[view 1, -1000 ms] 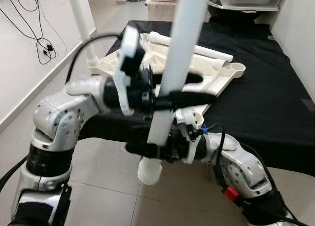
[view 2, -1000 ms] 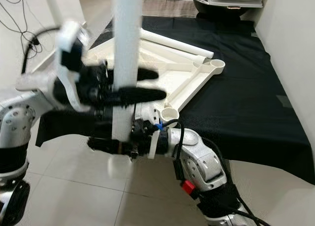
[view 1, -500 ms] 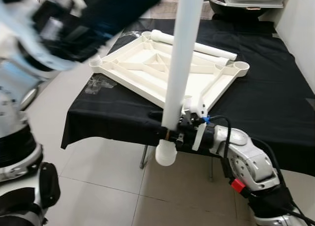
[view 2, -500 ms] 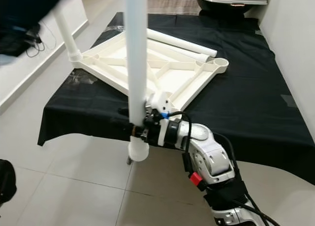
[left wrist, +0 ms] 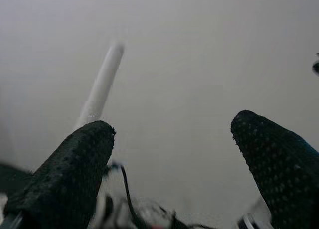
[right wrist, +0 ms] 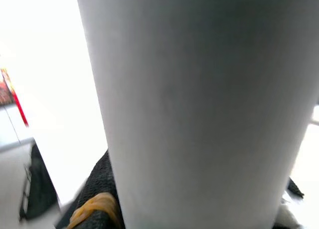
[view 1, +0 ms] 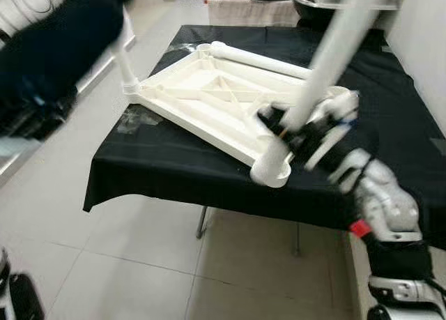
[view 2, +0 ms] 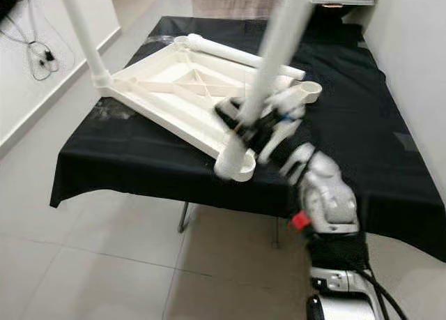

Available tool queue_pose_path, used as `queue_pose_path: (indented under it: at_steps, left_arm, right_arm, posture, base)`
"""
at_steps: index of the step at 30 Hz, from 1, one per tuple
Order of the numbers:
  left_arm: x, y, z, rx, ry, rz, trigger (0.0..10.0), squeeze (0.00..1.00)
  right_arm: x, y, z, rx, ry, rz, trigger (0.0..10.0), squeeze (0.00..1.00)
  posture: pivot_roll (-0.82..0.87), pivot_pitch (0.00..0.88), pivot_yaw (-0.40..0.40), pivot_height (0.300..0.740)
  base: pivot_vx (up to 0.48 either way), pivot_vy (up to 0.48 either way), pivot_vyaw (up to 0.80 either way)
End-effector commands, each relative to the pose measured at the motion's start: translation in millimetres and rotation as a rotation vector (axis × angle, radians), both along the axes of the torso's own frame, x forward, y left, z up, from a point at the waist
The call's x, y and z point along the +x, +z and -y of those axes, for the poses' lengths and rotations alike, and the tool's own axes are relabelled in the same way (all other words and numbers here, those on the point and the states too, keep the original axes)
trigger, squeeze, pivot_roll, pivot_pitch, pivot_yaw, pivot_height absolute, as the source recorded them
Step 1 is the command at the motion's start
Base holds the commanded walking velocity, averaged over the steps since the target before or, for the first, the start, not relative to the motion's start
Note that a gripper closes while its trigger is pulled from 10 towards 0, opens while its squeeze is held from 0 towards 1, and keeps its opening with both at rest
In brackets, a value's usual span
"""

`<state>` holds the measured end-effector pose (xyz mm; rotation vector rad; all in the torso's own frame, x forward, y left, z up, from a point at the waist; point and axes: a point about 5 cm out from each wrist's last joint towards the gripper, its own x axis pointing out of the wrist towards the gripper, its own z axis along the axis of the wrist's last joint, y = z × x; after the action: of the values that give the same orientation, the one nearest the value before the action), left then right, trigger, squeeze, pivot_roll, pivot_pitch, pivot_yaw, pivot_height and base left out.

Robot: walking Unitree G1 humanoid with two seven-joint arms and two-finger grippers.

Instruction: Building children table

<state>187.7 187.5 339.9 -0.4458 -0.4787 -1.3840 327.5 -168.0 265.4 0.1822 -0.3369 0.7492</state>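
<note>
The right tool grips the white leg, its foot at the near corner socket of the upturned tabletop on the counter. Best stand it upright, then press. The left tool gapes, released.

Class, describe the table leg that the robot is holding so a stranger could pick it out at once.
On the black-draped table lies an upturned white tabletop. At its near corner the right claw grips a leg. Unlike the fitted upright leg and the lying leg, it slants.
</note>
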Motion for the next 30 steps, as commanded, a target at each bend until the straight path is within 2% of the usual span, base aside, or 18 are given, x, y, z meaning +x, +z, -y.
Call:
queue_pose_path:
  at_steps: [1,2,4,5,6,7,8,9,11,12,14,15,16,18,22,24,26,30]
  left_arm:
    - [-3.5,-16,13.2,0.075,-0.054,-0.042,10.0,1.00]
    - [-4.5,-32,20.6,0.117,-0.072,-0.094,10.0,1.00]
    - [3.7,-64,42.5,0.188,-0.053,-0.237,10.0,1.00]
    - [3.7,-64,42.5,0.188,-0.053,-0.237,10.0,1.00]
    - [7.5,-80,51.6,0.246,-0.012,-0.279,10.0,0.91]
    - [7.4,-90,56.9,0.289,0.014,-0.305,10.0,0.91]
    - [7.4,-90,56.9,0.289,0.014,-0.305,10.0,0.91]
    - [7.4,-112,62.2,0.377,0.061,-0.353,10.0,0.00]
    - [-3.9,-141,69.3,0.481,0.078,-0.423,10.0,0.00]
    - [-3.9,-141,69.3,0.481,0.078,-0.423,10.0,0.00]
    - [-14.5,-154,74.8,0.506,0.097,-0.463,10.0,0.00]
    - [-18.3,-162,76.6,0.548,0.135,-0.446,10.0,0.00]
    - [-18.3,-162,76.6,0.548,0.135,-0.446,10.0,0.00]
    - [-21.9,-173,77.3,0.615,0.228,-0.393,10.0,0.00]
    - [-26.6,-182,76.3,0.668,0.314,-0.310,10.0,0.00]
    - [-22.6,-182,75.1,0.708,0.510,-0.211,10.0,0.00]
    - [-23.7,-181,76.1,0.703,0.548,-0.188,10.0,0.00]
    - [-23.6,-176,74.5,0.737,0.672,-0.070,10.0,0.00]
  right_arm:
    - [-0.3,5,1.8,0.039,0.005,0.013,0.0,0.00]
    - [0.4,7,2.5,0.048,0.000,0.022,0.0,0.00]
    - [1.5,11,1.3,0.052,0.007,0.034,0.0,0.00]
    - [1.5,11,1.3,0.052,0.007,0.034,0.0,0.00]
    - [1.4,11,-1.2,0.019,0.021,0.041,0.9,0.00]
    - [1.3,12,-2.8,-0.002,0.031,0.044,0.9,0.00]
    - [1.3,12,-2.8,-0.002,0.031,0.044,0.9,0.00]
    - [1.0,10,-10.8,-0.098,0.069,0.059,10.0,0.00]
    - [1.8,8,-22.0,-0.224,0.138,0.067,10.0,0.00]
    - [1.8,8,-22.0,-0.224,0.138,0.067,10.0,0.00]
    - [4.4,8,-28.5,-0.286,0.216,0.055,10.0,0.00]
    - [4.1,10,-31.0,-0.307,0.272,0.055,10.0,0.00]
    - [4.1,10,-31.0,-0.307,0.272,0.055,10.0,0.00]
    - [2.1,14,-33.4,-0.325,0.356,0.065,10.0,0.00]
    - [2.2,20,-34.2,-0.319,0.421,0.076,10.0,0.00]
    - [2.8,29,-26.0,-0.343,0.469,0.093,10.0,0.00]
    - [2.4,33,-21.9,-0.355,0.481,0.103,10.0,0.00]
    - [8.1,42,-6.1,-0.382,0.450,0.135,10.0,0.00]
  posture:
    - [0.01,0.144,0.018,0.740]
    - [0.01,0.144,0.018,0.740]
    - [0.01,0.160,0.020,0.740]
    - [0.01,0.160,0.020,0.740]
    - [0.01,0.177,0.026,0.740]
    - [0.01,0.181,0.026,0.740]
    - [0.01,0.181,0.026,0.740]
    - [0.01,0.207,0.028,0.740]
    - [0.01,0.238,0.022,0.740]
    - [0.01,0.238,0.022,0.740]
    - [0.01,0.258,0.015,0.740]
    - [0.02,0.271,0.013,0.740]
    - [0.02,0.271,0.013,0.740]
    - [0.03,0.298,0.007,0.740]
    - [0.03,0.313,0.006,0.740]
    - [0.05,0.354,0.005,0.740]
    - [0.06,0.366,0.005,0.740]
    - [0.07,0.393,0.009,0.740]
  base:
    - [0.000,0.000,0.00]
    - [0.000,0.000,0.00]
    - [0.000,0.000,0.00]
    - [0.000,0.000,0.00]
    - [0.000,0.000,0.00]
    - [0.000,0.000,0.00]
    - [0.000,0.000,0.00]
    - [0.000,0.000,0.00]
    - [0.000,0.000,0.00]
    - [0.000,0.000,0.00]
    - [0.000,0.000,0.00]
    - [0.000,0.000,0.00]
    - [0.000,0.000,0.00]
    - [0.000,0.000,0.00]
    - [0.000,0.000,0.00]
    - [0.000,0.000,0.00]
    - [0.000,0.000,0.00]
    - [0.000,0.000,0.00]
